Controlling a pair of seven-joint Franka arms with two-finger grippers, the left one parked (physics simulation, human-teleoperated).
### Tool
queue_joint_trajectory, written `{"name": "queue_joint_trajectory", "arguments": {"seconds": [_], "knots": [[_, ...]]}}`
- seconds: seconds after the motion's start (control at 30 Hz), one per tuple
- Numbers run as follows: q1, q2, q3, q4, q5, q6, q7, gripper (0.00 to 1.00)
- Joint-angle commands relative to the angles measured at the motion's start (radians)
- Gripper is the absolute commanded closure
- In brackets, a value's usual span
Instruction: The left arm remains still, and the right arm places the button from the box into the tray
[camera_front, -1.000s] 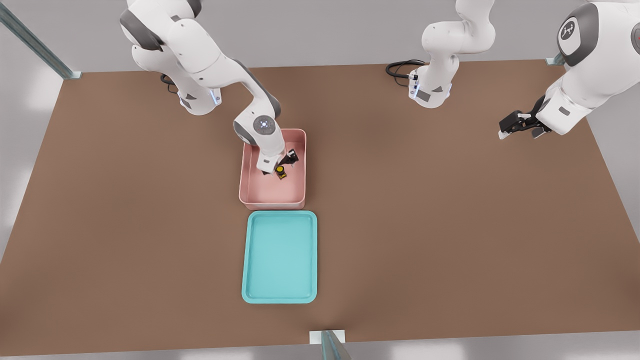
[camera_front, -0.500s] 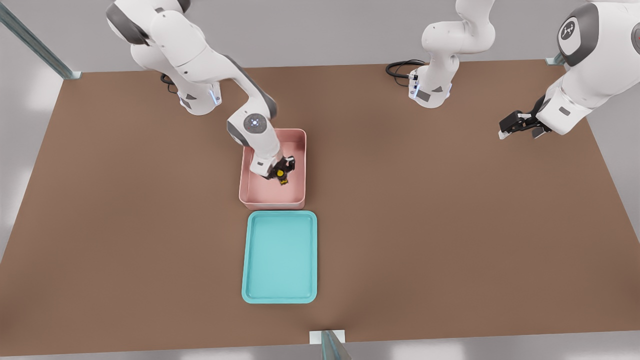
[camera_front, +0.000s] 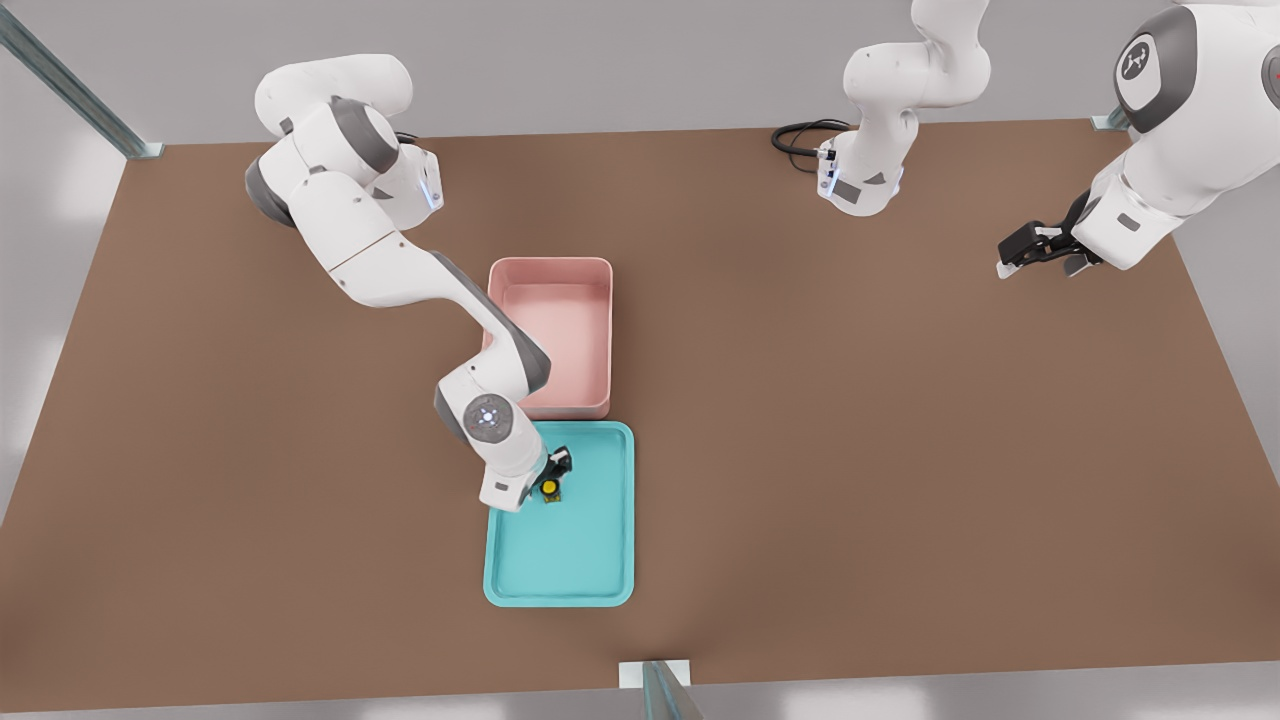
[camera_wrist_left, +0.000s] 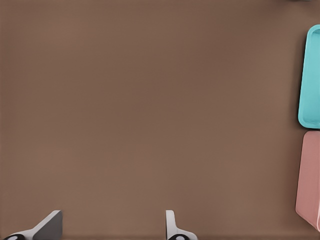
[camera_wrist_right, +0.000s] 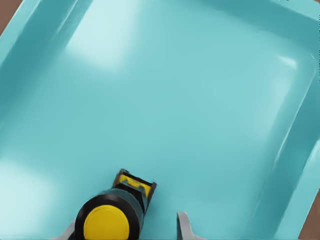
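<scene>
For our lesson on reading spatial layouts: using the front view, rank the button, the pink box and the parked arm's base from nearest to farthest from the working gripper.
The gripper hangs over the teal tray.
1. Button: right at the gripper, over the tray.
2. Pink box: beyond the tray's far end.
3. Parked arm's base: far off toward the front view's right.

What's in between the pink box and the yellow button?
Only the tray's far rim and a strip of its bare teal floor, as the front view shows. The box is empty, and the button sits at the hand over the tray.
</scene>
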Motion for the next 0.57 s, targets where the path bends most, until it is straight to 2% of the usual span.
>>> {"name": "queue_joint_trajectory", "arguments": {"seconds": [0.0, 0.07, 0.1, 0.13, 0.17, 0.2, 0.23, 0.27, 0.3, 0.33, 0.4, 0.53], "knots": [[-0.006, -0.007, 0.002, 0.002, 0.020, -0.029, -0.254, 0.00], [-0.046, -0.076, 0.045, 0.002, 0.022, -0.116, -0.265, 0.00], [-0.104, -0.162, 0.113, 0.000, 0.024, -0.233, -0.266, 0.00], [-0.267, -0.259, 0.266, 0.002, 0.024, -0.455, -0.258, 0.00], [-0.449, -0.345, 0.456, 0.020, 0.022, -0.714, -0.255, 0.00], [-0.491, -0.377, 0.524, 0.141, 0.022, -0.966, -0.254, 0.00], [-0.508, -0.377, 0.507, 0.218, 0.022, -1.143, -0.148, 0.00], [-0.569, -0.385, 0.498, 0.218, 0.016, -1.173, -0.082, 0.00], [-0.312, -0.447, 0.161, 0.217, 0.037, -1.173, -0.091, 0.00], [-0.198, -0.562, -0.079, 0.165, 0.230, -1.131, -0.140, 0.00], [-0.134, -0.721, -0.196, 0.002, 0.283, -1.046, -0.146, 0.00], [-0.135, -0.759, -0.206, -0.050, 0.297, -1.020, -0.145, 0.00]]}}
